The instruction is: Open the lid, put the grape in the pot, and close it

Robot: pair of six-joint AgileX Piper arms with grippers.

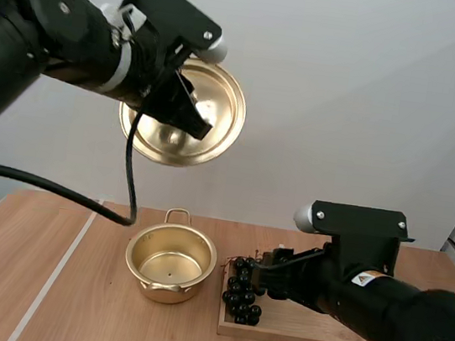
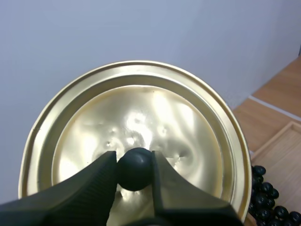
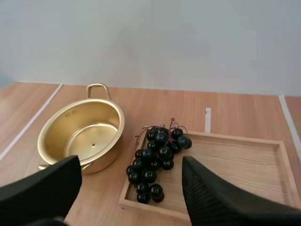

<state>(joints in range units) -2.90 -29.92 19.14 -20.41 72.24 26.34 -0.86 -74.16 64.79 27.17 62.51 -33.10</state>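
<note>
While your left gripper (image 2: pixel 134 161) pinches the knob (image 2: pixel 135 172) of the lid (image 1: pixel 222 115) at upper left, that lid stands on edge, knob facing the camera. Your right gripper (image 3: pixel 130 162) gapes wide, empty, still well above the grapes (image 3: pixel 157 157). The bunch runs near-to-far on the left end of the tray (image 3: pixel 235 165), beside the open pot (image 3: pixel 70 127).

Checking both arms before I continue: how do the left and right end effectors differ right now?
The left end effector is shut on the lid by its knob; the right end effector is open, holding nothing. The left holds the lid high above the table, tilted; the right is lower but also well above the table, facing the grapes on the wooden tray. Both have black fingers.
</note>
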